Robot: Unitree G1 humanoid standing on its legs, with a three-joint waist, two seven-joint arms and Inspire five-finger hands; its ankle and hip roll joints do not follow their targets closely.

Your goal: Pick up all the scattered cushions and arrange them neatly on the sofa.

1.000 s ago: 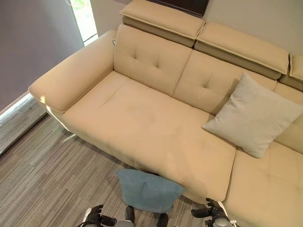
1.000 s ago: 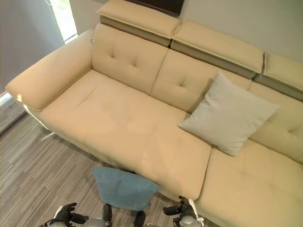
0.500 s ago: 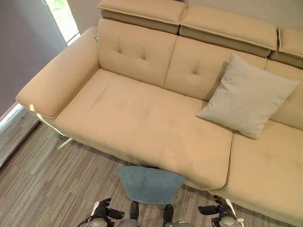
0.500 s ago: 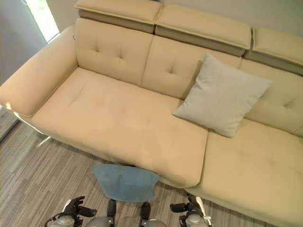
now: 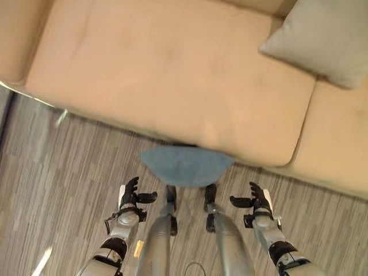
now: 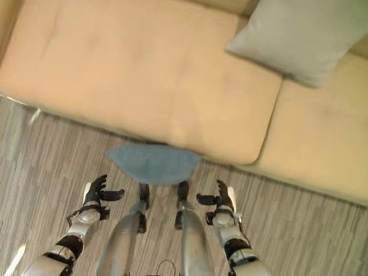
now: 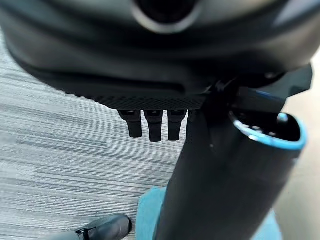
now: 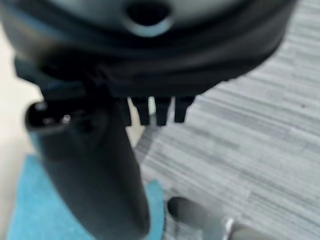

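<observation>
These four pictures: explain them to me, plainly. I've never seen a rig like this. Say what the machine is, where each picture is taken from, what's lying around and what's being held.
This is a humanoid robot standing before a beige sofa. Two pictures come from a pair of cameras in its head, looking down; they show almost the same scene. The other two come from cameras on its wrists, looking along each dark hand at the striped floor.

A blue cushion lies on the floor against the sofa's front edge, just ahead of the robot. A grey cushion already sits on the sofa.

The left hand and the right hand hang open on either side of the blue cushion, not touching it. Nothing is held.
</observation>
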